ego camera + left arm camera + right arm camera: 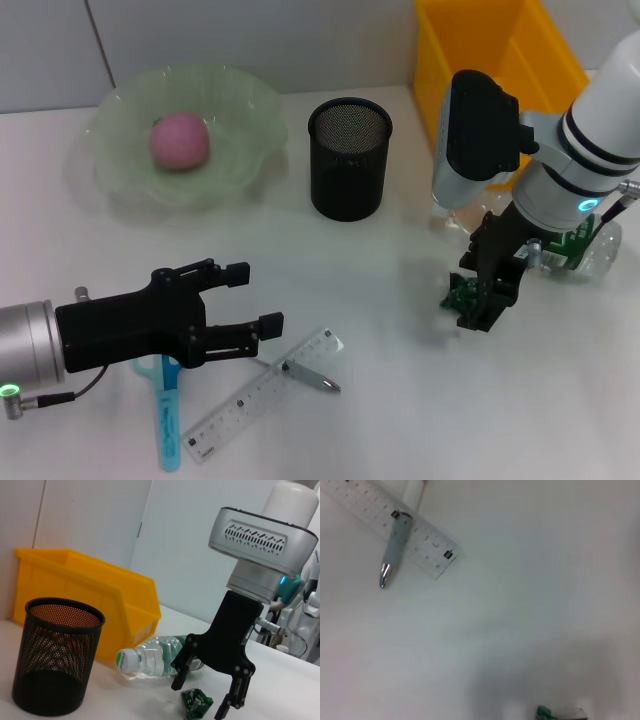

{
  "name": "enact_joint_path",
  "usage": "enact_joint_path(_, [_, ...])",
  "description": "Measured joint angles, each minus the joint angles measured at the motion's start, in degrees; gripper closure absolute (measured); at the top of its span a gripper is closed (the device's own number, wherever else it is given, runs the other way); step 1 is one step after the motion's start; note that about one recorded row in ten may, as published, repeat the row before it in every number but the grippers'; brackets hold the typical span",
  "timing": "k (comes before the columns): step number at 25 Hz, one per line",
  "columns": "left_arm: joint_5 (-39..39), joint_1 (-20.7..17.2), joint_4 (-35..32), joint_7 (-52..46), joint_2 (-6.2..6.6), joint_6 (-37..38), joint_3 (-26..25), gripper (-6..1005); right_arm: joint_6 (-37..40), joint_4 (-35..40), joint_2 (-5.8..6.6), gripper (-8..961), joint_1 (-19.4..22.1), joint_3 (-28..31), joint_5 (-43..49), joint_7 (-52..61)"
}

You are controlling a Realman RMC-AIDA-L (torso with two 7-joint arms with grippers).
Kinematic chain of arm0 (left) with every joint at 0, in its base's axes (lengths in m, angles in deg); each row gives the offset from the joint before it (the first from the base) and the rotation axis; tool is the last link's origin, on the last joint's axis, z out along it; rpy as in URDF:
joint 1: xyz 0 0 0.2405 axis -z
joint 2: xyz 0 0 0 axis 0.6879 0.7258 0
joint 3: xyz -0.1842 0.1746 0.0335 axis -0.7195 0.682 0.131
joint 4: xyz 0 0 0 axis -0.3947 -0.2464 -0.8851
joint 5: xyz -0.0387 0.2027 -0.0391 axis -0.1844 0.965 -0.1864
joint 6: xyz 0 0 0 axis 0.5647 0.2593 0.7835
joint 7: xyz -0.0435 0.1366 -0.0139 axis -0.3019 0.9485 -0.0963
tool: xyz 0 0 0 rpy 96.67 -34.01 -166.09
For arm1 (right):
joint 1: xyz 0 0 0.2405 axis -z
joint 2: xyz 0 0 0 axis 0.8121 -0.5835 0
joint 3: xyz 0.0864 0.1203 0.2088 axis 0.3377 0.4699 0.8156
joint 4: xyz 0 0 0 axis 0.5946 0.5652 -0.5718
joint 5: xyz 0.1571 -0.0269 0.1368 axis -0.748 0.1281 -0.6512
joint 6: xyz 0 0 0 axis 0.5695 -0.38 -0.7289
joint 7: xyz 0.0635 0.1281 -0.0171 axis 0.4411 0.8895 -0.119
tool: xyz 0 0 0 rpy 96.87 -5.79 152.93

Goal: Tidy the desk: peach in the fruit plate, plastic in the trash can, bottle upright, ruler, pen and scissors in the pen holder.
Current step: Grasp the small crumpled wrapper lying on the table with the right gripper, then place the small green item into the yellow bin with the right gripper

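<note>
Surface: white desk (400, 400) filling the head view, with a pale wall along the top edge.
Fruit plate: translucent green fruit plate (120, 170) in the upper left of the head view.
Peach: pink peach (180, 140) lying inside the plate.
Pen holder: black mesh pen holder (349, 158) standing upright at upper centre, right of the plate; nothing shows above its rim.
Trash can: yellow trash can (480, 50) in the upper right corner, behind the right arm.
Plastic: crumpled green plastic (462, 295) on the desk at centre right, just below the right gripper's fingertips; in the left wrist view it lies between those fingers, low in the frame (196, 702).
Bottle: clear bottle (155, 656) lying on its side in front of the trash can, white cap pointing toward the pen holder.
Right gripper: right gripper (490, 290) pointing down over the plastic, fingers spread apart, closed on nothing.
Left gripper: left gripper (254, 298) in the lower left of the head view, fingers apart, holding nothing, above the scissors.
Ruler: clear ruler (262, 394) lying diagonally at lower centre.
Pen: grey pen (310, 376) lying across the ruler's upper end.
Scissors: blue-handled scissors (167, 415) at the lower left, partly hidden under the left gripper.
</note>
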Motion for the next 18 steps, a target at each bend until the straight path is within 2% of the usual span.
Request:
enact_joint_path(9, [-0.1,0.1,0.0,0.0,0.0,-0.1,-0.8,136,-2.5,-2.9,0.0,195,-0.7,-0.1,0.0,-0.8])
enact_joint_path(16, [-0.1,0.1,0.0,0.0,0.0,-0.1,-0.8,137,-2.5,-2.8,0.0,419,-0.7,-0.1,0.0,-0.9])
enact_joint_path(18, [-0.1,0.1,0.0,0.0,0.0,-0.1,-0.8,137,-2.0,-1.9,0.0,435,-0.6,0.1,-0.1,-0.9])
